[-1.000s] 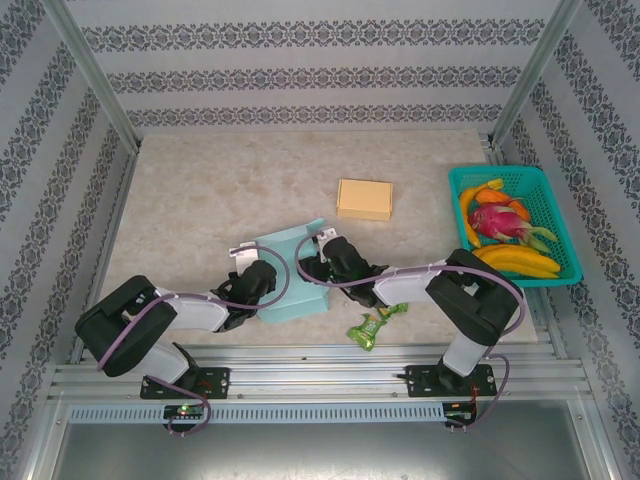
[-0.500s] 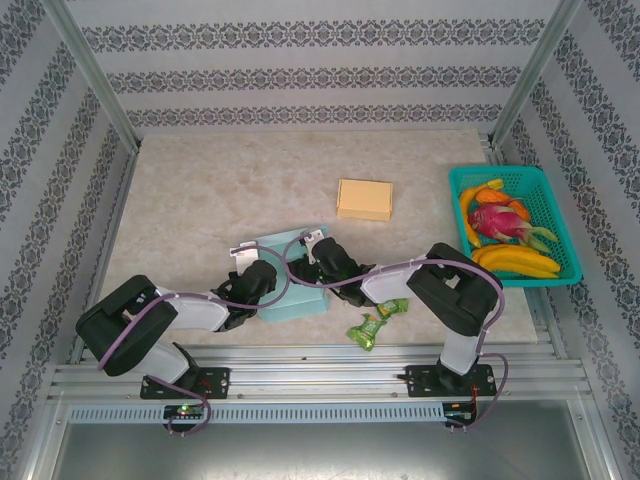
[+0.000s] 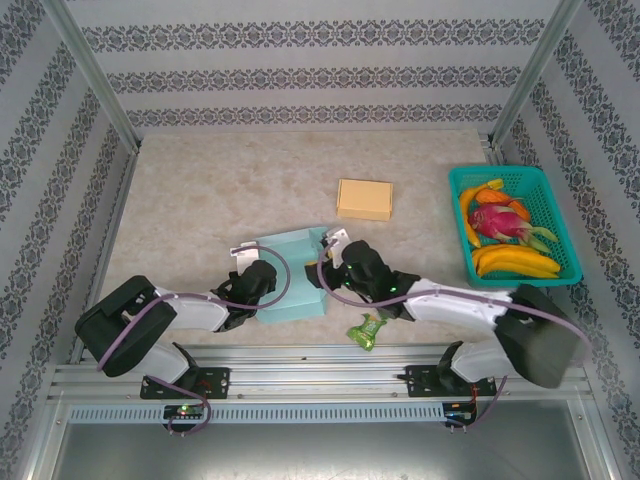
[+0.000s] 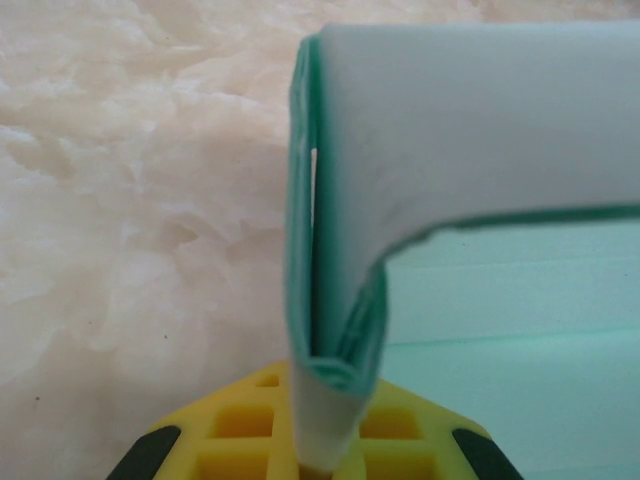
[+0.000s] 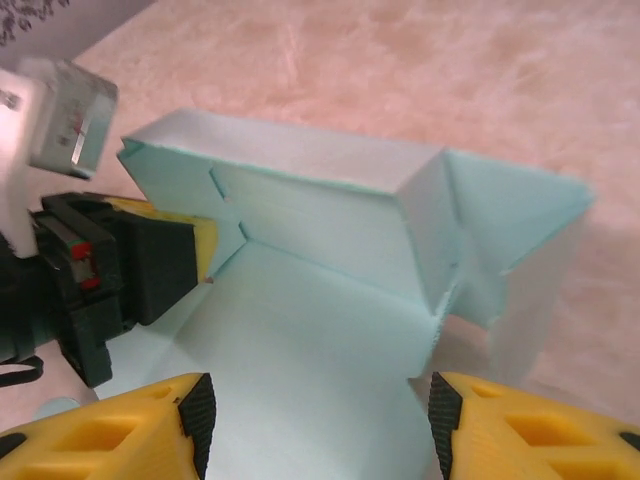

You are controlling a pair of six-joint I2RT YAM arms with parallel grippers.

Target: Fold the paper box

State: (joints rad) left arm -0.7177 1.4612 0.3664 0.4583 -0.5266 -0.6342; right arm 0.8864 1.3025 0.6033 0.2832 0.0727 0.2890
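Observation:
The teal paper box (image 3: 296, 268) lies partly folded at the near middle of the table, with its back wall and right corner flap (image 5: 500, 225) raised. My left gripper (image 3: 270, 290) is shut on the box's left wall, a doubled teal fold (image 4: 335, 330) pinched between its yellow jaws (image 4: 335, 430). My right gripper (image 3: 326, 272) hovers open just over the box's right side. Its two black pads (image 5: 197, 420) stand wide apart over the flat teal base (image 5: 300, 340), touching nothing. The left gripper (image 5: 130, 270) also shows on the left of the right wrist view.
A tan closed box (image 3: 364, 199) sits behind the teal one. A teal basket (image 3: 505, 171) of bananas and a dragon fruit stands at the right edge. A green wrapper (image 3: 368, 331) lies near the front edge, under my right arm.
My right arm has swung out, its elbow moving right and toward the front, and its gripper has shifted slightly right over the box. The left gripper and its hold are unchanged.

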